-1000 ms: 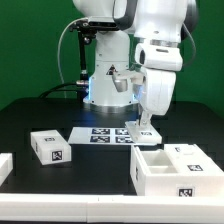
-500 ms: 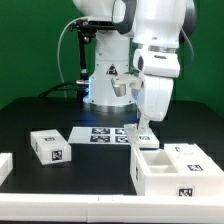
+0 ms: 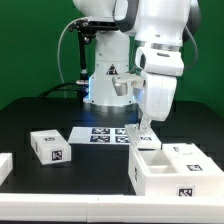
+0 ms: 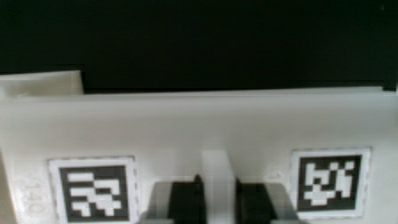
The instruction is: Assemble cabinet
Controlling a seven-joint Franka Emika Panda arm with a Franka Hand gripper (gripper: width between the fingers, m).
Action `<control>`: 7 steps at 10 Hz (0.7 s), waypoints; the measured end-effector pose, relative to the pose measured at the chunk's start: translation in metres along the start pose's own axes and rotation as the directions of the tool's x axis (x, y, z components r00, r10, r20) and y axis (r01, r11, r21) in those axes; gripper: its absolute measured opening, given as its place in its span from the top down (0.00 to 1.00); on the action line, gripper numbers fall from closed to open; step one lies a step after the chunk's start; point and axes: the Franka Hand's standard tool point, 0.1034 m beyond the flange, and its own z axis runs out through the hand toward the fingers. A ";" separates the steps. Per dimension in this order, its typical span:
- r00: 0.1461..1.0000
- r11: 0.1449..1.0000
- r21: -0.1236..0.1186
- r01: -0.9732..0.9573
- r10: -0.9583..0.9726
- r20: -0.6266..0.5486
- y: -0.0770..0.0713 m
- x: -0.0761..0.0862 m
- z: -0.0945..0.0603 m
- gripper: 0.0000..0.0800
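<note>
Cabinet (image 3: 155,172), at the exterior view's lower right, is being faced at its tagged far wall by the gripper (image 3: 143,130), jaws all but closed and a thin white tagged plate held; a square, slow push is being advised.

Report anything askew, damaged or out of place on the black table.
Nothing looks damaged or spilled. The large white boxy plastic cabinet sits flat with its compartments facing up, and the gripper is close to its rim. The small white tagged block lies at an angle to the marker board, as a loose part may.
</note>
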 end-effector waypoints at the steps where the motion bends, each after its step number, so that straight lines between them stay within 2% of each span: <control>1: 1.000 1.000 0.007 0.000 0.000 0.003 0.000 -0.001 0.000 0.92; 5: 1.000 1.000 0.012 0.003 -0.003 0.003 0.000 0.000 0.005 0.92; 7: 0.998 0.998 0.010 0.061 -0.061 0.001 0.000 -0.007 0.006 0.92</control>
